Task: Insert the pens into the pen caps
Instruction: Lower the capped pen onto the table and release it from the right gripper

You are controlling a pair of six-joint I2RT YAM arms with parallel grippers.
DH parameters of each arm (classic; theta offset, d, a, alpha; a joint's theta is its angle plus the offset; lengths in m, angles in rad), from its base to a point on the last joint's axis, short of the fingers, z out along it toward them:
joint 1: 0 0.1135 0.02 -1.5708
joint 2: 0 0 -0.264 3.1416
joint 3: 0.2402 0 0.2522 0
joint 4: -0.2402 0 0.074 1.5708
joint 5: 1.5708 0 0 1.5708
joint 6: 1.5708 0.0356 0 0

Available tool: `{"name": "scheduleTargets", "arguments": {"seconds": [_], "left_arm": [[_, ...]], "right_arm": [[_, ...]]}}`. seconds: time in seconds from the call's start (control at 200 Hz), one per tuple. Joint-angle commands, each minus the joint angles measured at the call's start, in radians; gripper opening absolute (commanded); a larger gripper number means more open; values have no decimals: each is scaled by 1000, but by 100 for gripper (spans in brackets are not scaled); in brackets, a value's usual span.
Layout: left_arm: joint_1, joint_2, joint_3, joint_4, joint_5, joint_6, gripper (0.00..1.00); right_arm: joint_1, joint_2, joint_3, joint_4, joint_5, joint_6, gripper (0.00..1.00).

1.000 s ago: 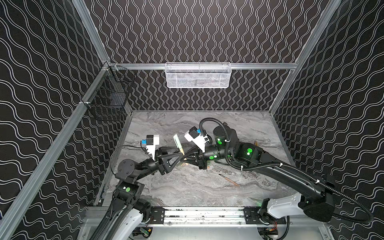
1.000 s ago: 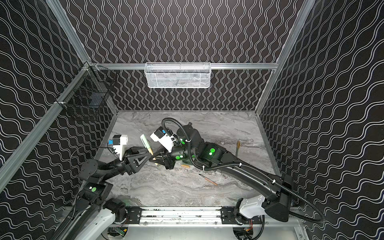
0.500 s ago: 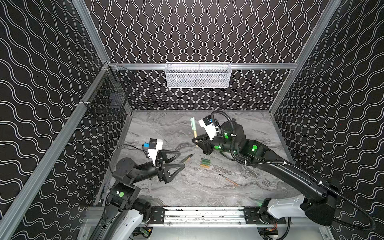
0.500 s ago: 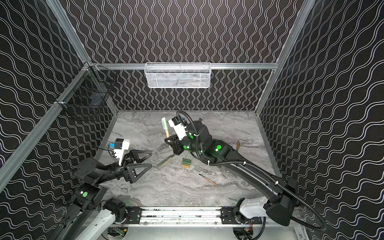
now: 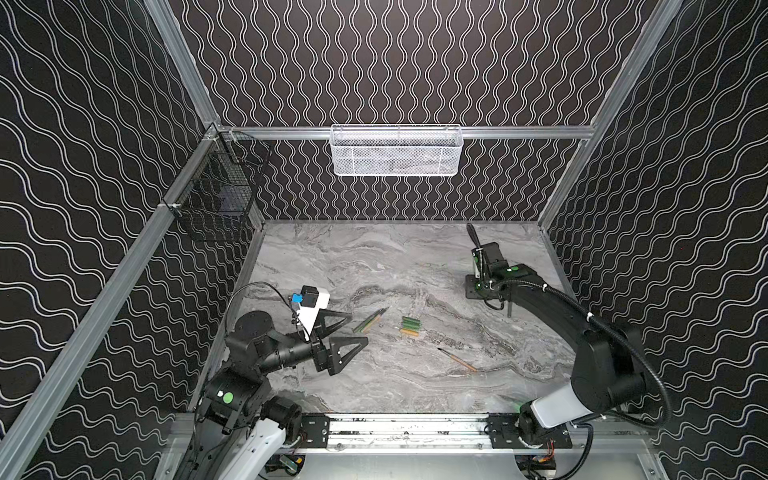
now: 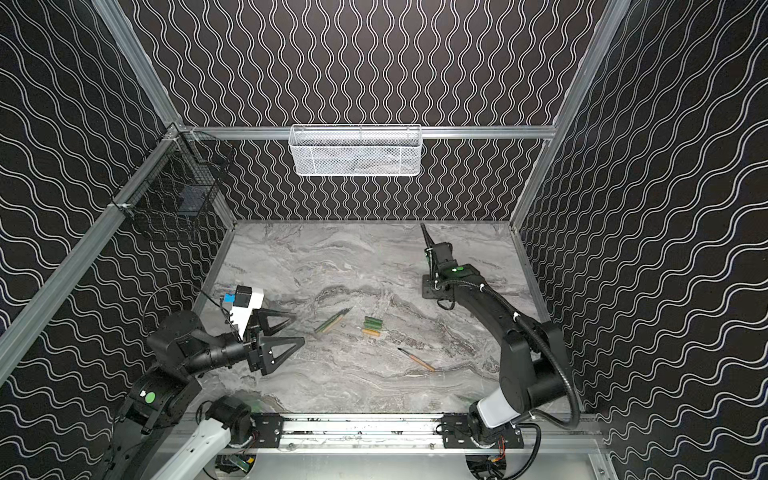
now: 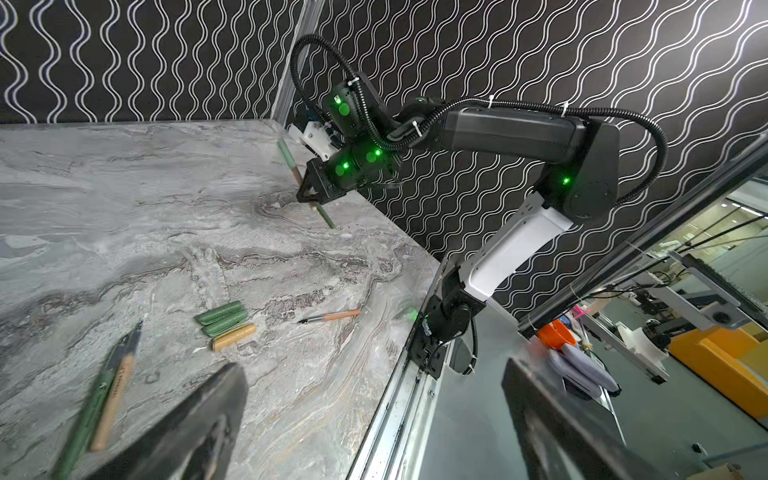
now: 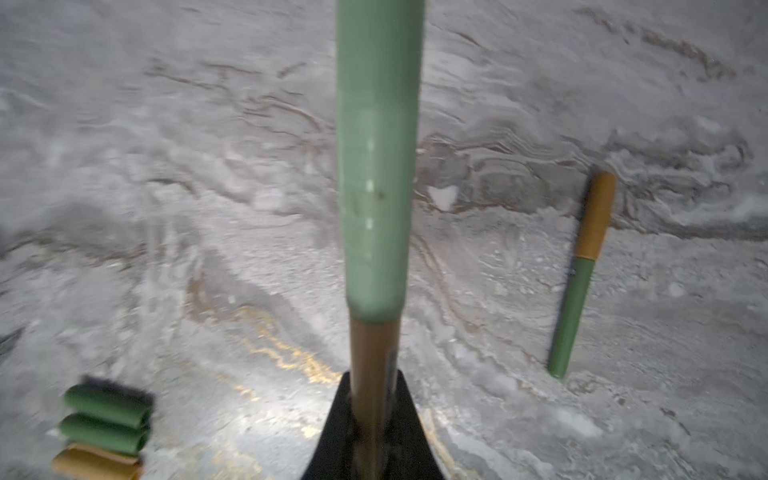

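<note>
Pen [image 8: 374, 340]: slim tan barrel (green cap [image 8: 380, 166]) in right gripper [image 8: 371, 380].

Top views: high above the front rail [image 5: 395, 428], facing down and inward over the whole table [image 5: 374, 257]; far off, nearly equal framing.
Left wrist view: low, behind the spread left gripper [image 7: 372, 365], facing across the table toward the right arm [image 7: 498, 133].
Right wrist view: very near, sighting along the capped pen [image 8: 378, 166] clamped in the right gripper [image 8: 370, 376], tabletop behind.
Shared: 3 pen caps [image 5: 410, 326], seen in all 4 views.

pen caps [image 5: 410, 325] right of two pens [image 5: 371, 321], single pen [image 5: 457, 359] nearer
</note>
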Motion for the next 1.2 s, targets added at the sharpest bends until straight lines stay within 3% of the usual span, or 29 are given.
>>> {"name": "scheduleTargets", "arguments": {"seconds": [0.0,0.34,0.551,0.771,0.866,1.016,1.086,1.191], "left_arm": [[0,-1,9,-40,-4,47,99],[-1,-6,-7,-18,3,38,99],[0,-1,-9,-11,6,35,99],[0,-4,-13,-8,2,31,99],[0,-2,-12,-8,0,31,99],[0,-2,-14,-6,0,29,99],[0,-1,-13,-5,-1,30,98],[0,-5,-13,-7,-1,29,99]], "right_arm": [[-67,57,10,-37,31,-46,0],[-175,179,20,-82,42,-117,4],[-175,154,43,-109,76,-116,44],[-146,87,54,-113,73,-128,74],[-112,35,28,-80,58,-134,99],[-67,-61,-47,10,-4,-115,99],[-63,-105,-98,64,-96,-101,99],[-34,-106,-86,22,-115,-75,99]]}}
